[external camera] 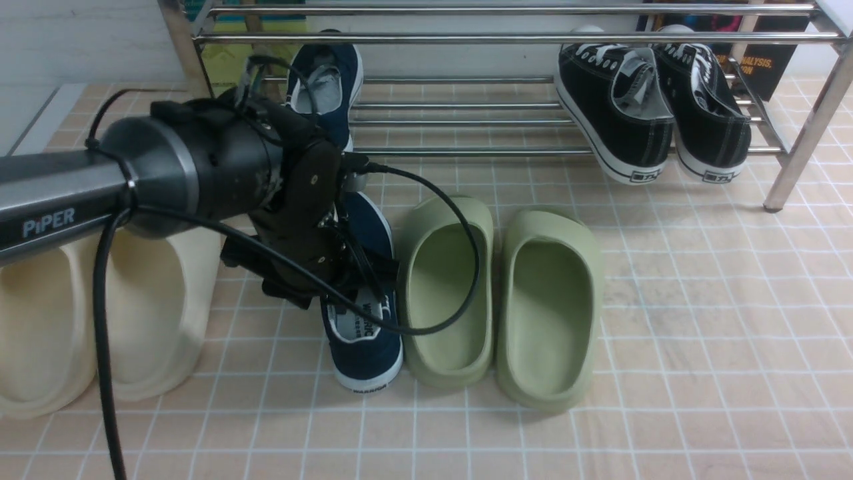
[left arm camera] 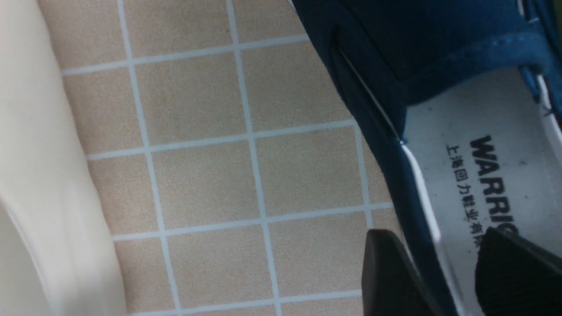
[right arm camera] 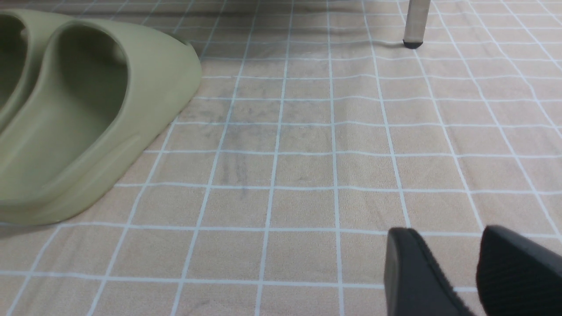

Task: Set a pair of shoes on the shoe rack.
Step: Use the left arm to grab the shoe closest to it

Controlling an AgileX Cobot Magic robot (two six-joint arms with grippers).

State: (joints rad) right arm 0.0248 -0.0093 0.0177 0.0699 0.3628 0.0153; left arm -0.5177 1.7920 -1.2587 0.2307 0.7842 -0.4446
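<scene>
Left pincer (left arm camera: pixel 432 250) stands open astride the collar of the floor shoe (external camera: pixel 365 333), lower centre-left; right pincer (right arm camera: pixel 445 250) open, empty. Racked shoe (external camera: pixel 326 87) rests upper left on the shoe rack (external camera: pixel 466 38): task judged half done. Green clogs (external camera: pixel 500 300) crowd the lift; shelf free beside black sneakers (external camera: pixel 653 107).

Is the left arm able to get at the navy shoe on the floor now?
Probably yes. Its open fingers straddle the side wall of the shoe, with nothing else between them. The green clog beside it does not seem to block them.
</scene>
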